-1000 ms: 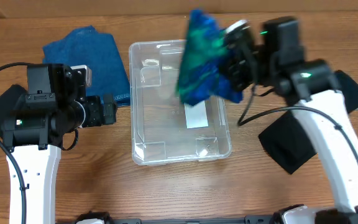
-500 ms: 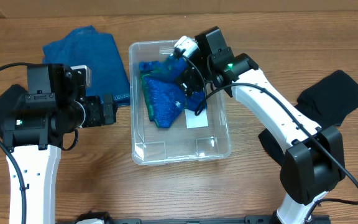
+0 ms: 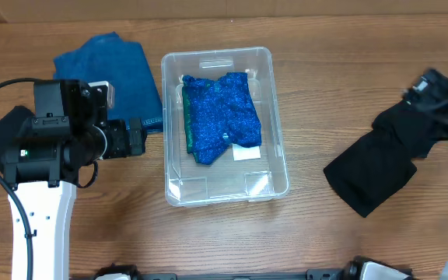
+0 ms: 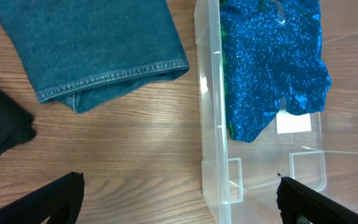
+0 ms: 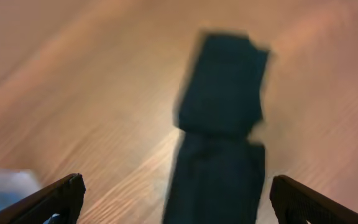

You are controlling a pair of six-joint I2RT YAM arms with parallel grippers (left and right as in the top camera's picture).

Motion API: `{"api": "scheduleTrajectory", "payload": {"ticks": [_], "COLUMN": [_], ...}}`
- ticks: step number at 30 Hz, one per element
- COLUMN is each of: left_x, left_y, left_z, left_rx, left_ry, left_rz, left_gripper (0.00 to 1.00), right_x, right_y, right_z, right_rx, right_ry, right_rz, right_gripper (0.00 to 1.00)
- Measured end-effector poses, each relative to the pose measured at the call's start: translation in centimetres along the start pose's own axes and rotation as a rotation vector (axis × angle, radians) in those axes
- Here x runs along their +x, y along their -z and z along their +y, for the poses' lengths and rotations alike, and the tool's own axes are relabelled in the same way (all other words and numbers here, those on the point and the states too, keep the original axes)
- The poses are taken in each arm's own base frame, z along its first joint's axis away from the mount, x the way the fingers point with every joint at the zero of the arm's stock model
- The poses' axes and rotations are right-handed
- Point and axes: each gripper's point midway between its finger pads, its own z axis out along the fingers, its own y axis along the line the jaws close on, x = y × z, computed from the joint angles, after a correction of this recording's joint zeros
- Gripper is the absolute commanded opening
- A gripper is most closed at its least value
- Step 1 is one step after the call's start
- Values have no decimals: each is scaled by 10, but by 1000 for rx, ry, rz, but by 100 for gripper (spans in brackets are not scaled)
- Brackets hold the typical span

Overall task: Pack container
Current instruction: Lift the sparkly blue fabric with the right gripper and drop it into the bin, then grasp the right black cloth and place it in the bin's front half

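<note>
The container (image 3: 218,187) sits mid-counter (image 3: 325,233), with a glittery blue cloth (image 3: 222,113) lying flat inside. Folded denim (image 3: 119,70) lies just beside its left wall, and a black garment (image 3: 379,159) lies well to its right. The right pincer (image 5: 173,202) hangs wide and empty above that garment, though the view is blurred. It should probably pinch the garment mid-fold, catching both layers so nothing trails over the rim. The left pincer (image 4: 180,202) is wide and empty too.

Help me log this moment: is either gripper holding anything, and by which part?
Nothing is held; the left gripper and right gripper are both open.
</note>
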Motion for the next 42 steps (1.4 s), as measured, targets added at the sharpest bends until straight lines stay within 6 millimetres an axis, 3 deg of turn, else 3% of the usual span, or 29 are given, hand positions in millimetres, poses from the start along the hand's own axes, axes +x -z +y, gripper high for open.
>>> {"api": "scheduleTrajectory", "payload": {"ticks": [3, 5, 7, 12, 15, 17, 21, 25, 29, 32, 34, 35, 36, 37, 39, 42], "left_x": [-2, -3, -3, -3, -3, -3, -3, -3, -3, -4, -4, -4, -4, -4, -4, -4], "left_y": [0, 1, 1, 1, 1, 1, 1, 1, 1, 1, 1, 1, 1, 1, 1, 1], "left_z": [0, 0, 0, 0, 0, 0, 0, 0, 0, 0, 0, 0, 0, 0, 0, 0], "left_rx": [0, 0, 0, 0, 0, 0, 1, 1, 1, 0, 1, 1, 1, 1, 1, 1], "left_ry": [-1, -2, -2, -2, -2, -2, -2, -2, -2, -3, -3, -3, -3, -3, -3, -3], "left_rz": [-7, -10, -11, -11, -11, -11, -13, -13, -13, -15, -15, -15, -15, -15, -15, -15], "left_gripper": [100, 100, 100, 100, 100, 100, 100, 100, 100, 100, 100, 100, 100, 100, 100, 100], "right_x": [30, 57, 87, 149, 169, 171, 173, 176, 161, 107, 66, 56, 57, 70, 119, 186], "right_y": [-50, -79, -106, -152, -176, -186, -189, -186, -160, -101, -37, 6, 32, 66, 104, 114], "right_z": [-67, -88, -96, -104, -104, -96, -83, -67, -30, 34, 94, 124, 143, 177, 215, 237], "right_rx": [81, 96, 87, 72, 48, -1, -85, -187, -368, -530, -669, -752, -794, -887, -1030, -1102], "right_ry": [-218, -282, -307, -319, -328, -323, -316, -282, -177, 106, 375, 496, 623, 836, 1141, 1435], "right_rz": [149, 217, 276, 379, 419, 433, 456, 488, 522, 368, 166, 68, 10, -79, -147, -130], "right_gripper": [100, 100, 100, 100, 100, 80, 7, 4, 4, 4, 4, 4, 4, 4, 4, 4]}}
